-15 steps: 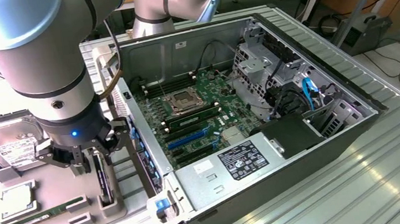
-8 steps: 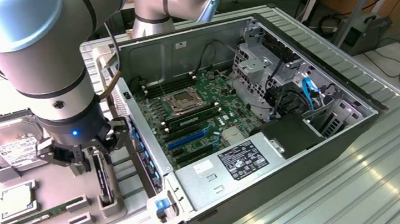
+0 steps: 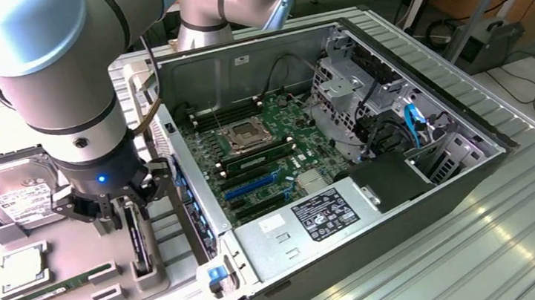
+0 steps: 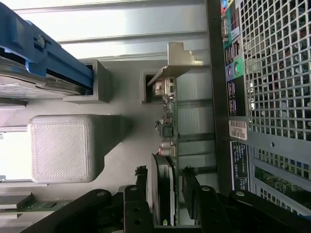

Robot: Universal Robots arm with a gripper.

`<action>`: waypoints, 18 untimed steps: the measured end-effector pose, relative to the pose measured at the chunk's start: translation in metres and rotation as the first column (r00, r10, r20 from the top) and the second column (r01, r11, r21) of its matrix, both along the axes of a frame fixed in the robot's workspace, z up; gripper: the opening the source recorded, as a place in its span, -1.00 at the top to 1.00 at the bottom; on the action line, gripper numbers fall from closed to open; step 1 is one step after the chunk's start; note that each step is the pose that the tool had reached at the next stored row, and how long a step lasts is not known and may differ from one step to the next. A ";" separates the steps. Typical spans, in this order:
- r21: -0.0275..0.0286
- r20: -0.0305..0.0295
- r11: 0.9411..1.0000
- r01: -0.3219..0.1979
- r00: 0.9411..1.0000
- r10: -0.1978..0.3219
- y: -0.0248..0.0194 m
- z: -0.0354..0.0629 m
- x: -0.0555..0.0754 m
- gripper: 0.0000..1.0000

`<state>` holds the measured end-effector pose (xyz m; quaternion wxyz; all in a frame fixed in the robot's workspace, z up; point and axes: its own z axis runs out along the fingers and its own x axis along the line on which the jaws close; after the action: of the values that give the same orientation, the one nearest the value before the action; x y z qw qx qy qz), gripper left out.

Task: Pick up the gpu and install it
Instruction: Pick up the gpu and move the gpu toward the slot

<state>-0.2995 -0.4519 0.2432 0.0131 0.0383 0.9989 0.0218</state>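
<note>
Workshop benches and cables sit at the back. Closer in, a ribbed metal surface [image 3: 477,247] carries an open computer case [image 3: 209,74] lying on its side, with a grey parts tray [image 3: 69,249] along the surface's edge on the exterior view's left.

What matters to me from here is how the end effector [image 3: 127,213] stands to the gpu [image 3: 138,249]. The card stands on its thin edge in slotted holders on the tray, just beside the case's rear panel. Its long axis runs parallel to that panel.

From the wrist view, the end effector [image 4: 164,172] is directly over the gpu [image 4: 167,131]. Its fingers are wide apart, one on each flat face, so they line up across the card's thickness rather than along its length. I see a gap on at least one side, so I judge the card straddled and not clamped. The silver bracket [image 4: 177,60] is at the far end of the card, well along its length from the fingers.

A hard drive [image 3: 13,195] and a green memory stick [image 3: 53,287] share the tray, further from the case. Neither is between the fingers.
</note>
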 end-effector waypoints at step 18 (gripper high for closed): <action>0.000 0.000 1.000 0.000 1.000 0.000 0.0004 -0.0028 0.000 0.47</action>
<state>-0.2995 -0.4515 0.2404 0.0130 0.0383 0.9989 0.0217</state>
